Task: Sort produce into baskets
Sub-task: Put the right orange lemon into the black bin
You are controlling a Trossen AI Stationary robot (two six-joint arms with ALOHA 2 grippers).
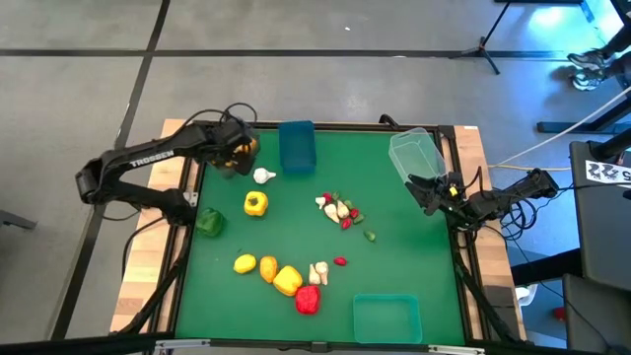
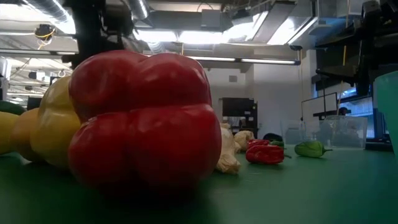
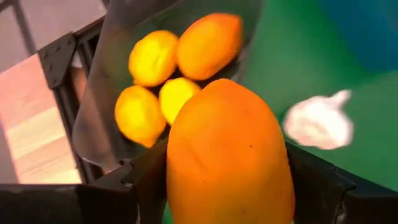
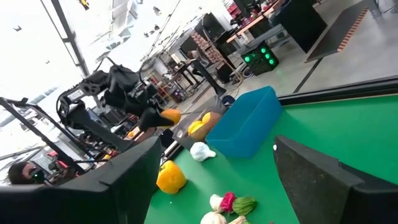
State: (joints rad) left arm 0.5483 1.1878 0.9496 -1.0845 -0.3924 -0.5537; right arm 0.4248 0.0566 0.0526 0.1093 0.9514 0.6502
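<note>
Sorting status: early, one bin part-filled. Dark grey bin [image 3: 106, 93] at 11 o'clock of the green surface [image 1: 414, 247], holding four yellow-orange fruits [image 3: 152, 57]; left tool [image 1: 240, 144] above it, closed around a fifth orange fruit [image 3: 227, 155], not yet dropped. Blue bin [image 1: 297, 145] at 12 o'clock, contents not visible, apparently none. Clear bin [image 1: 414, 153] at 1 o'clock, tipped toward the edge, seemingly unfilled; right tool [image 1: 426, 187] just beside it, fingers spread wide, nothing between them. Teal bin [image 1: 386, 318] at 5 o'clock, nothing in it. Left to sort, loose on the surface: white garlic piece [image 1: 263, 176] near the blue bin; yellow pepper [image 1: 255, 204] at 10 o'clock; green pepper [image 1: 209, 223] at 9 o'clock on the edge; cluster of garlic and small red and green bits [image 1: 340, 210] at centre; small green bit [image 1: 370, 236] and small red bit [image 1: 340, 261] toward 5 o'clock; row at 7 o'clock of yellow fruit [image 1: 245, 263], orange fruit [image 1: 267, 268], second yellow pepper [image 1: 287, 281], garlic [image 1: 318, 271] and red pepper [image 1: 308, 299]. Judged well under half done.
</note>
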